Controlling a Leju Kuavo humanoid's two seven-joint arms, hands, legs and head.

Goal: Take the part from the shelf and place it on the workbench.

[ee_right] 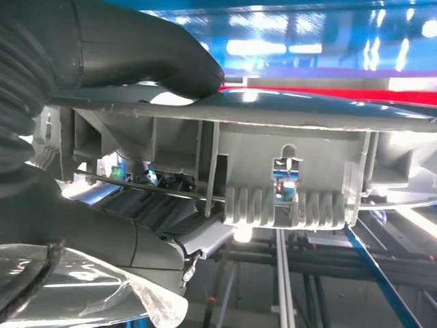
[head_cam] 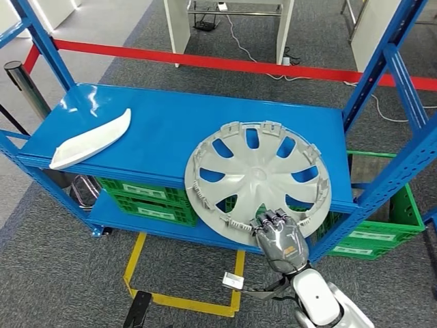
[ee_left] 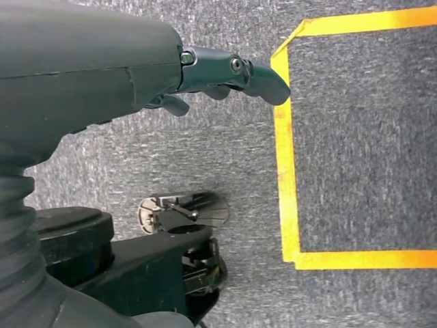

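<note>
Grey carpet marked with yellow tape lies under a blue shelf, with green crates on its lower level. On the shelf's left end rests a white curved trim piece. Farther right, the silver wheel cover overhangs the shelf's front edge, where the right hand pinches its near rim, fingers above and thumb below. The left hand hangs over the carpet, fingers extended, holding nothing.

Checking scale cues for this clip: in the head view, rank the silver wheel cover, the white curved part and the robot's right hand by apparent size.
1. silver wheel cover, clearly largest.
2. white curved part.
3. right hand, smallest in the picture, though it is nearer the camera, so this ranking is unsure.
</note>
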